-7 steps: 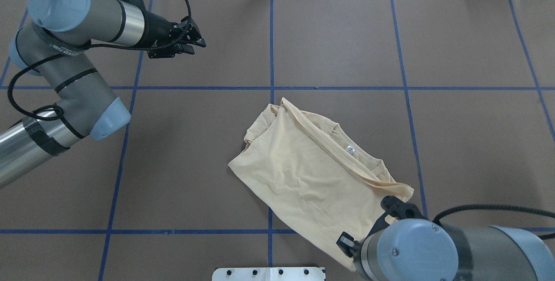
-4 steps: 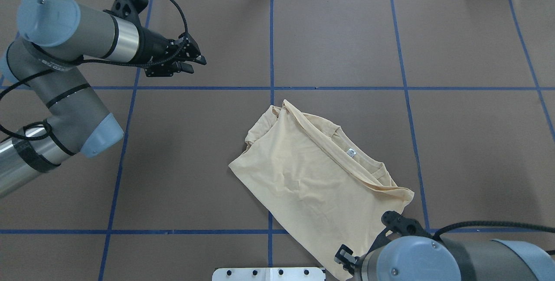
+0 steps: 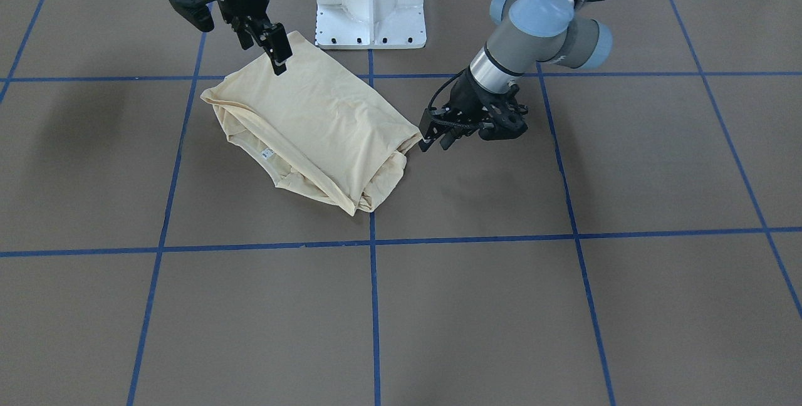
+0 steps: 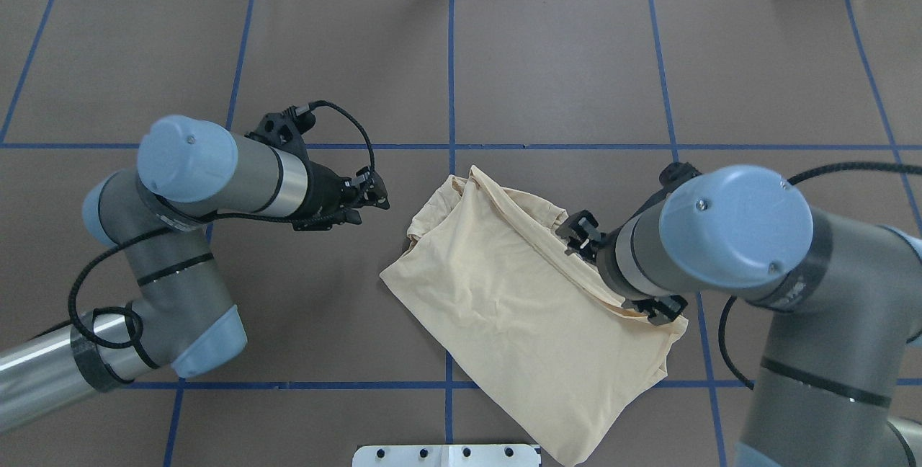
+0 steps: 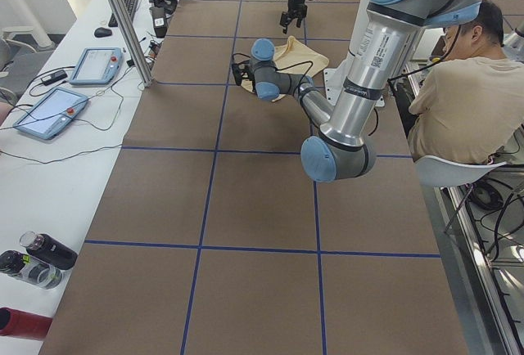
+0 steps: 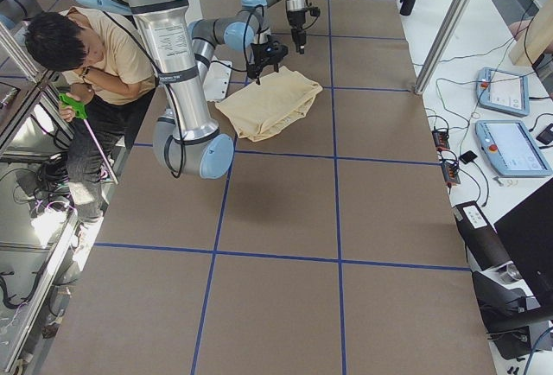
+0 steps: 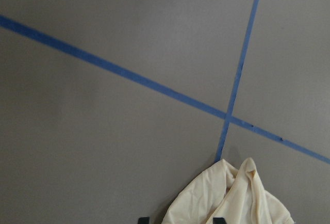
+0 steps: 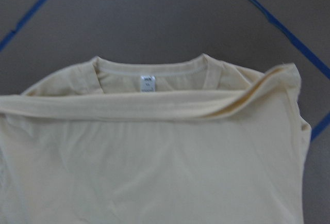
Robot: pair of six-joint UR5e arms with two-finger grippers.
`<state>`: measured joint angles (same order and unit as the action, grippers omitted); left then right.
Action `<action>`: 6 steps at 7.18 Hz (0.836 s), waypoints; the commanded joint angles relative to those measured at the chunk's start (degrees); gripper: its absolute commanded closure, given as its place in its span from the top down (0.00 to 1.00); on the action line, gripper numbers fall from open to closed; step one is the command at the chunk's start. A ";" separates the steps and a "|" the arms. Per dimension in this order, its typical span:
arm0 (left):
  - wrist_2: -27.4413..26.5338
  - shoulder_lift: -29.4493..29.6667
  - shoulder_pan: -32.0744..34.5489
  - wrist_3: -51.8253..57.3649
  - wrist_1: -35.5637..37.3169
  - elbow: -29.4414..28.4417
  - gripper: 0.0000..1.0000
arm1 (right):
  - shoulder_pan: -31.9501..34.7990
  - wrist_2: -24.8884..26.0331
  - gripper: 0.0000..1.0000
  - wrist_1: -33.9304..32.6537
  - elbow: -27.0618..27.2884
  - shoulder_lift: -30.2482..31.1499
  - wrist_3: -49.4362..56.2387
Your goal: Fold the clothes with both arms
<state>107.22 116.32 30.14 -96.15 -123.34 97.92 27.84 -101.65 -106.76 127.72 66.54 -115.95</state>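
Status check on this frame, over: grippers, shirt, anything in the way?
Left gripper open, beside a corner of the shirt, not gripping. Right gripper above the shirt, jaws open. Shirt folded over, collar label showing. No obstruction seen.

- Exterior views are bright and even. Light is diffuse and comes from above, with no hard shadows.
- Front-facing view: one soft-edged shadow patch on the table (image 3: 69, 118) at the view's left, and a thin dark rim under the T-shirt (image 3: 326, 118) edge.
- The table surface is matte, no glare. The only sheen is on the silver tube of the left arm (image 4: 169, 283), overhead view.
- Overhead and front-facing views are sharp.
- Both side views are wide-angle: grid lines bow and poles lean near the edges.
- Left wrist view: the table reads cool grey, slightly soft, dimmer at lower left.
- Right wrist view: soft focus, neck label (image 8: 148, 83) print unreadable.
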 commanded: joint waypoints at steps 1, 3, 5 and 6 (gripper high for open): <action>-6.22 0.05 -6.65 -2.01 4.42 0.16 0.61 | 5.64 -3.20 1.00 3.13 -5.28 -1.51 4.41; -7.03 0.23 -7.90 -2.46 4.69 -0.01 0.62 | 5.56 -3.20 1.00 3.14 -5.47 -1.59 4.41; -7.03 0.49 -8.08 -2.46 4.69 -0.37 0.61 | 5.56 -3.20 1.00 3.14 -5.64 -1.59 4.41; -7.03 0.49 -8.25 -2.46 4.69 -0.63 0.61 | 5.56 -3.20 1.00 3.05 -5.64 -1.51 4.33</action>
<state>100.22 116.76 22.07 -98.62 -118.66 97.54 33.37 -104.85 -103.65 122.13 64.97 -111.56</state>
